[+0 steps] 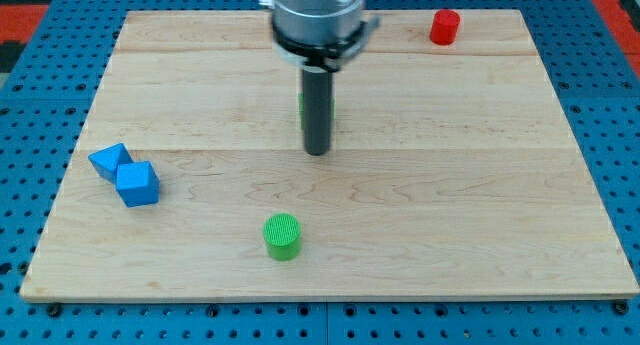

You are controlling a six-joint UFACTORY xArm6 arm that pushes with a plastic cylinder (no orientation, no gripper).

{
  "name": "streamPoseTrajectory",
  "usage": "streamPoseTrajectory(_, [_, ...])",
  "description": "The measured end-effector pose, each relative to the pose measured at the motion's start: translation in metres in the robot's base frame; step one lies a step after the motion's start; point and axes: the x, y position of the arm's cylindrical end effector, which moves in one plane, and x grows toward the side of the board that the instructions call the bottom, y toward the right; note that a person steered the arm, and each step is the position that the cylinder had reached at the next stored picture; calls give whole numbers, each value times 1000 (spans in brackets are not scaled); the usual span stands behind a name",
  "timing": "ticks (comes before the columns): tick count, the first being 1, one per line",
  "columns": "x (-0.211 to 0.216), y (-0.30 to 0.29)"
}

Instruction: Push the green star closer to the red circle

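Note:
My tip (316,150) rests on the wooden board (480,185) near its middle. The green star (301,107) is almost wholly hidden behind the rod; only thin green slivers show on both sides of the rod, just above the tip. The red circle (445,27) stands near the board's top right edge, far up and to the right of the tip and the star.
A green circle (282,235) stands below the tip toward the view's bottom. Two blue blocks touch each other at the view's left: a triangular one (108,160) and a cube (137,183). A blue pegboard surrounds the board.

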Motion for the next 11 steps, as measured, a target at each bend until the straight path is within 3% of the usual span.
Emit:
streamPoseTrajectory(1, [-28, 12])
streamPoseTrajectory(2, [-51, 66])
streamPoseTrajectory(3, [-48, 92])
streamPoseTrajectory(4, [-19, 70])
streamPoseTrajectory(5, [-35, 11])
streamPoseTrajectory(7, [-102, 71])
streamPoseTrajectory(9, [-135, 131])
streamPoseTrajectory(10, [-136, 155])
streamPoseTrajectory(11, [-44, 199])
